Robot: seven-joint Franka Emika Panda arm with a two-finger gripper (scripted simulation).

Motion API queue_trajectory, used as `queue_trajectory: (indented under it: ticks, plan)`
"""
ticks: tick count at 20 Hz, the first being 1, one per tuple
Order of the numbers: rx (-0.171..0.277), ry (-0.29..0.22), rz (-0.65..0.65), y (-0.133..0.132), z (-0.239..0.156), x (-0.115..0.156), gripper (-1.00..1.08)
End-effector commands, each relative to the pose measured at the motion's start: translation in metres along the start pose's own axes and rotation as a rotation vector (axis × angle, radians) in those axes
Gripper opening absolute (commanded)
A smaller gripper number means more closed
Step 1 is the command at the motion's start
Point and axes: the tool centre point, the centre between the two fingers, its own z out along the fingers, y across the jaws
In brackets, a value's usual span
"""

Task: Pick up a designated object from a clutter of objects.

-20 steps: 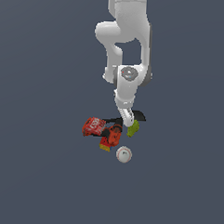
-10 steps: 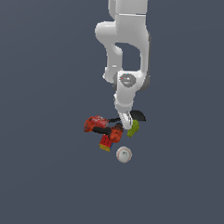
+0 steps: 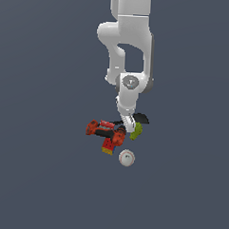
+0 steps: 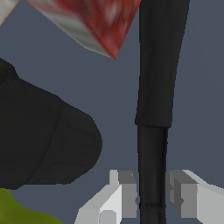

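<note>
I have the arm down in the middle of the clutter; in the exterior view the gripper [image 3: 129, 123] sits low among the items, with the red-and-black drill [image 3: 105, 130] toward that view's left, the green pear shape [image 3: 136, 132] just beside the fingers on that view's right, and the white baseball [image 3: 126, 158] apart from the heap, nearer the camera; a multicoloured cube [image 3: 108, 146] lies by the drill.

The wrist view tells me more; the black utensil [image 4: 154, 87] runs straight between the two fingers [image 4: 124, 194], its thin handle framed by a pad on each side; a corner of the red printed box [image 4: 94, 19] shows beyond it, the drill's dark bulk fills one side, and a patch of green sits in the corner.

The fingers stand narrow around the handle, close on both sides; I see a sliver of gap on one side at least, so I cannot say they have bitten yet.

My reading: approach and descent are done, alignment over the handle looks good; what is left is the final squeeze and the lift clear of the desk; the utensil appears to lie flat, not yet raised.
</note>
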Motion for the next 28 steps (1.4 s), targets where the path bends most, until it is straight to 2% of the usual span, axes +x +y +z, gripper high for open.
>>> queue_trajectory:
  ticks: [1,8,14,28]
  plan:
    - [0.002,0.001,0.0,-0.001,0.0,0.0,-1.0]
    - [0.0,0.0,0.0,-0.001,-0.008,0.006,-1.0]
    - [0.0,-0.001,0.001,-0.004,-0.033,0.025,-1.0]
    - [-0.003,0.004,0.005,-0.015,-0.141,0.106,-1.0]
